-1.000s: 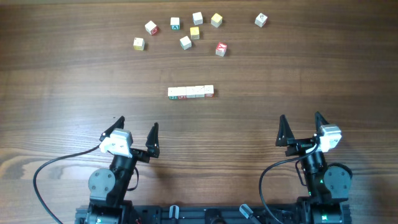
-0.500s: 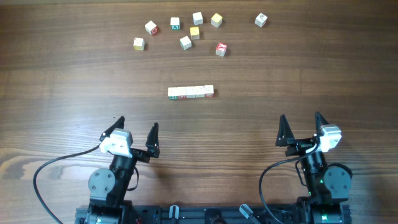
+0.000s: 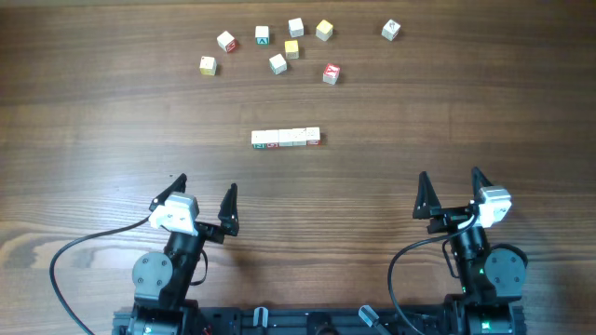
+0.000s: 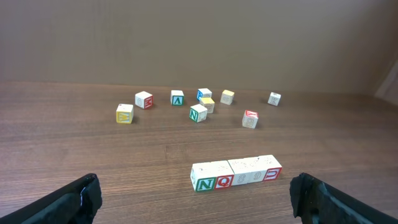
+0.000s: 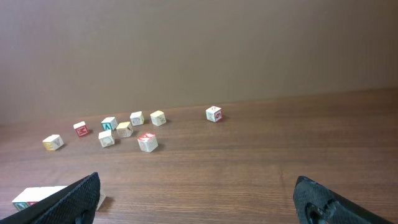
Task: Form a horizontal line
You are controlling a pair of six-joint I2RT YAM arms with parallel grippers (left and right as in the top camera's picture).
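The horizontal line (image 3: 286,138) is a straight row of five small whitish cubes touching side by side at the table's middle. In the left wrist view (image 4: 236,173) its front faces show green and red print. Its left end shows in the right wrist view (image 5: 37,196) behind the left fingertip. My left gripper (image 3: 204,198) is open and empty near the front edge, well short of the row; in its own view (image 4: 196,198) nothing lies between the fingers. My right gripper (image 3: 450,194) is open and empty at the front right, and its own view (image 5: 199,200) shows only bare wood between the fingers.
Several single cubes lie scattered at the table's far side (image 3: 279,42), some yellow (image 3: 323,31), one red-faced (image 3: 331,73), one apart at the far right (image 3: 391,31). They also show in the left wrist view (image 4: 198,112) and the right wrist view (image 5: 124,130).
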